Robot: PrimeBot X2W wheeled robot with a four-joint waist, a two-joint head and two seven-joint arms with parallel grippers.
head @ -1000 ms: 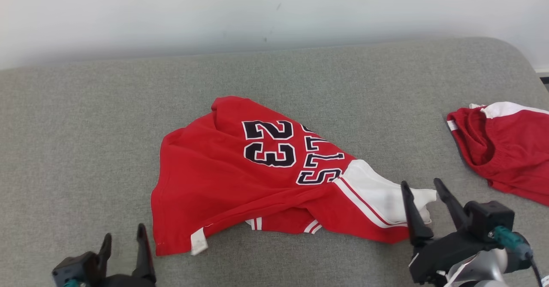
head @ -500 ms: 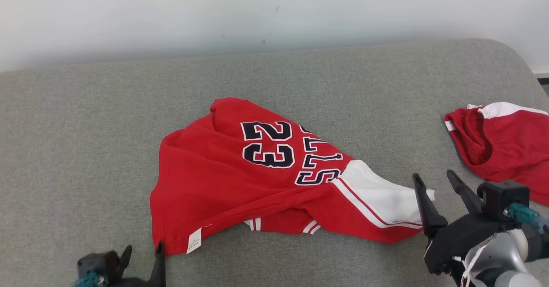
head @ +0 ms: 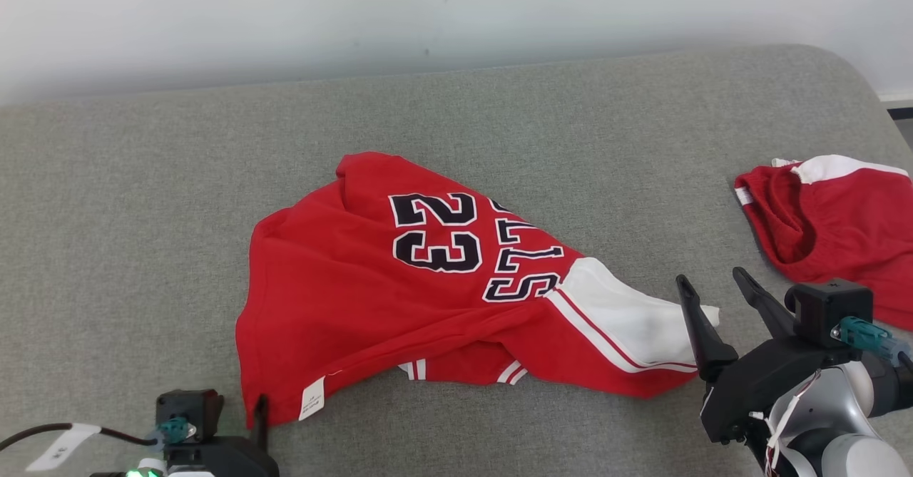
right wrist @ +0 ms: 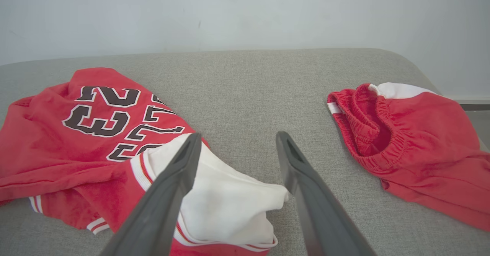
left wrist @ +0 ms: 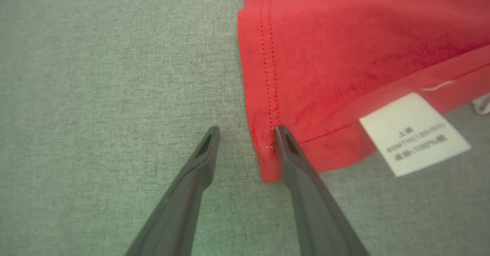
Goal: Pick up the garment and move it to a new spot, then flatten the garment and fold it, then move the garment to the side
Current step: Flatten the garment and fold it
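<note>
Long dark tapered jaws, black housings, teal connectors, silver-grey forearm.

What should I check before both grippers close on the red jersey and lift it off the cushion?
1. Left gripper astride the jersey at its hem corner: ok, one finger on the fabric, the other on the cushion.
2. Left grip closed on cloth: not ok, the jaws stand apart.
3. Right gripper open, with the white sleeve between its jaws as its wrist view shows it: ok.
4. Right gripper touching the sleeve: cannot tell.
5. Red shorts clear of the jersey: ok, they lie apart from it on the right.
6. Jersey flat enough for a clean lift: not ok, it lies bunched and creased.
</note>
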